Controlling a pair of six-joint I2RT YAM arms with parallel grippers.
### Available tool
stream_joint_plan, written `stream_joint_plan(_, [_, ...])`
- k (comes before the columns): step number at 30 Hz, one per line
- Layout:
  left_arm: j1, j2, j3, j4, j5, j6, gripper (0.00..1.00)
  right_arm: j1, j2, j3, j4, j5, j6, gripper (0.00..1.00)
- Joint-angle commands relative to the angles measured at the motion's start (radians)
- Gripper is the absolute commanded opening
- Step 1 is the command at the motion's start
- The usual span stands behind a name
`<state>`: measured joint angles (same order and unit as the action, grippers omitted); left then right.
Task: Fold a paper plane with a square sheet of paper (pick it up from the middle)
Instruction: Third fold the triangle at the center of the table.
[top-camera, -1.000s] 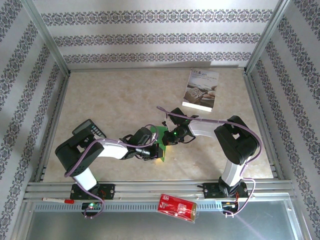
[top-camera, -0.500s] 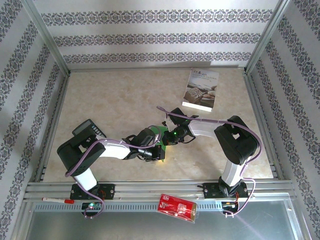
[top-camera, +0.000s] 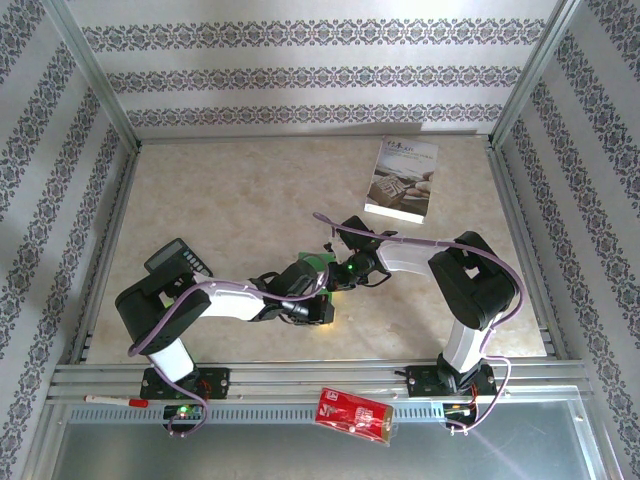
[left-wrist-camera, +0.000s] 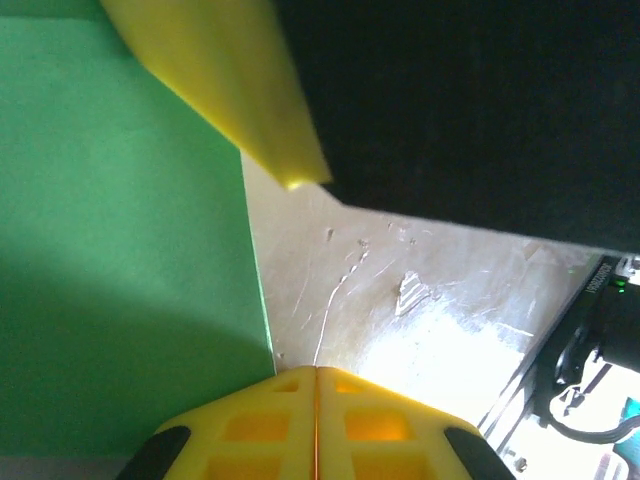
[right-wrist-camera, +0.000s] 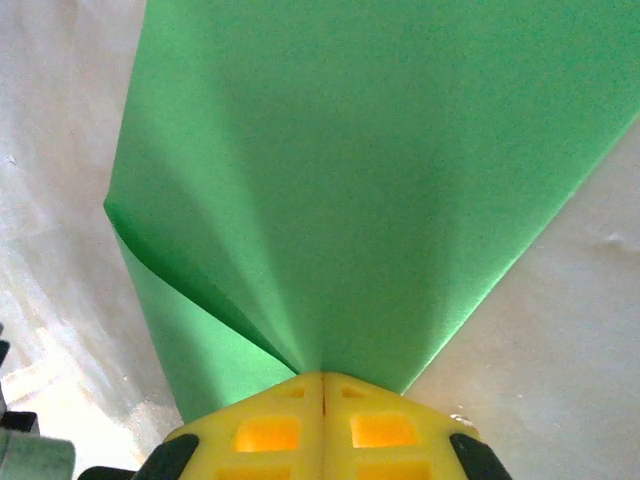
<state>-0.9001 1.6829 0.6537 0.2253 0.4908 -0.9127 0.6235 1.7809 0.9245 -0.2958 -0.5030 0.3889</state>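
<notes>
While clamping the square sheet of paper (right-wrist-camera: 350, 180) between the arms, over the surface (top-camera: 230, 200), with the clenched right pincer (right-wrist-camera: 322, 376), slide the closed left pincer (left-wrist-camera: 316, 371), beside the green edge, gently along the crease; avoid tugging.

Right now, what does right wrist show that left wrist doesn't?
Right wrist: the right claw shut on the square sheet of paper, which fans out from the pinch with a folded-under layer at its left edge. Left wrist: a yellow wedge and a dark bulk overhead, glare on the table, the sheet's straight edge running down to the shut left claw; a grip there is unclear. Both: green paper, a closed yellow claw at the bottom, marbled table.
</notes>
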Motion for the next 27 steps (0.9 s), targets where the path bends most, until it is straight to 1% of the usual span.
stream_joint_plan(1, [-0.04, -0.011, 0.006, -0.171, 0.003, 0.048, 0.07, -0.007, 0.035, -0.041, -0.038, 0.071, -0.008, 0.0])
stream_joint_plan(5, [-0.052, -0.015, 0.034, -0.239, -0.002, 0.081, 0.07, -0.008, 0.035, -0.042, -0.039, 0.072, -0.007, 0.0])
stream_joint_plan(7, [-0.053, -0.031, 0.041, -0.241, 0.004, 0.09, 0.07, -0.008, 0.035, -0.044, -0.039, 0.074, -0.007, 0.0])
stream_joint_plan(10, [-0.043, -0.102, 0.042, -0.217, -0.005, 0.108, 0.07, -0.009, 0.035, -0.047, -0.038, 0.077, -0.007, 0.0])
stream_joint_plan(13, [0.008, -0.177, 0.023, -0.202, -0.022, 0.088, 0.06, -0.008, 0.034, -0.051, -0.037, 0.078, -0.008, 0.0])
stream_joint_plan(15, [0.074, -0.214, -0.012, -0.163, -0.018, 0.052, 0.05, -0.01, 0.035, -0.052, -0.035, 0.076, -0.009, 0.0])
stream_joint_plan(17, [0.136, -0.227, -0.042, -0.122, -0.007, 0.012, 0.05, -0.009, 0.034, -0.05, -0.033, 0.075, -0.008, 0.0])
stream_joint_plan(19, [0.181, -0.214, -0.037, -0.115, 0.01, 0.005, 0.05, -0.01, 0.035, -0.048, -0.034, 0.074, -0.008, 0.0])
stream_joint_plan(27, [0.229, -0.101, 0.032, -0.124, 0.027, 0.026, 0.05, -0.009, 0.033, -0.046, -0.033, 0.073, -0.006, 0.0])
